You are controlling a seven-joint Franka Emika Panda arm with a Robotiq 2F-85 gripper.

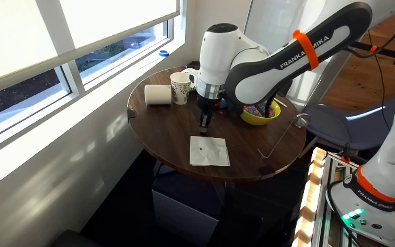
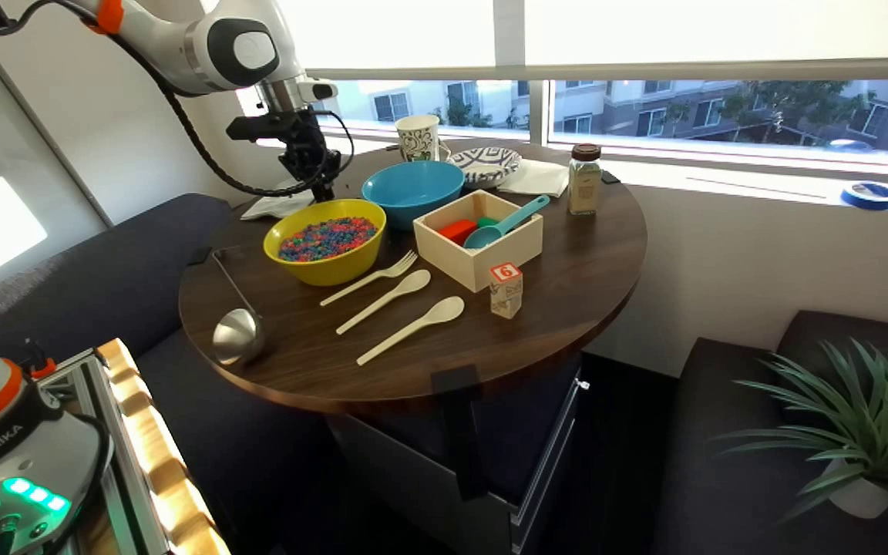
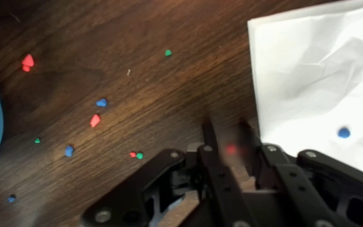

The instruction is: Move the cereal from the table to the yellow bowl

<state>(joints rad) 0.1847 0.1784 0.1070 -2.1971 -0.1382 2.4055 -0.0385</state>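
Several tiny cereal pieces in red, blue and green lie on the dark table in the wrist view, among them a red piece (image 3: 95,120) and a blue piece (image 3: 101,102). My gripper (image 3: 226,124) points down, low over the table beside the white napkin. Its fingers are a narrow gap apart. A blurred red piece (image 3: 231,149) shows between them, apparently not pinched. The gripper also shows in both exterior views (image 1: 203,129) (image 2: 324,189). The yellow bowl (image 2: 336,267), filled with multicoloured bits, stands on the table; the arm partly hides it in an exterior view (image 1: 256,119).
The napkin (image 3: 314,78) has a blue piece (image 3: 344,132) on it. The blue bowl (image 2: 413,194) stands next to the yellow bowl, its edge at the wrist view's left. A wooden box (image 2: 452,260), ladle (image 2: 237,336), utensils (image 2: 410,330) and paper cup (image 1: 180,87) are also there.
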